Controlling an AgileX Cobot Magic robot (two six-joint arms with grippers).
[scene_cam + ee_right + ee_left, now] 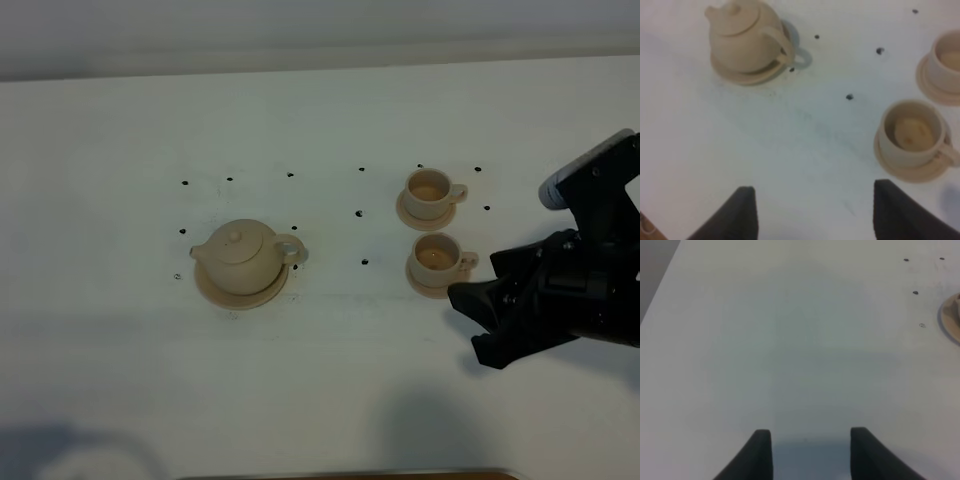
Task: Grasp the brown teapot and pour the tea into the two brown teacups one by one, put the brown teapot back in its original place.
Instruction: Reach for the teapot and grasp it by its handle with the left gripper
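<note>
Item 1: brown teapot [240, 258]. We find it upright with its lid on, seated on its wide saucer plate [212, 290], left of centre on the white table [320, 110]. The spout points to the exterior view's left and the loop handle to its right.

Item 2: 2 teacups, right of centre, each on its own small saucer [428, 290], handles to the right. We list the far teacup [429, 187] and the near teacup [434, 255], close together but apart. Each shows a darker tan inside.

Item 3: right gripper [812, 200]. We note its fingers spread wide, holding nothing. It hovers over bare table just beside the near teacup without touching it, well apart from the teapot.

Item 4: left gripper [810, 437]. We see its fingers parted with only bare table between them, nothing gripped.

Item 5: small dark dots [361, 214], scattered on the table around the crockery.
</note>
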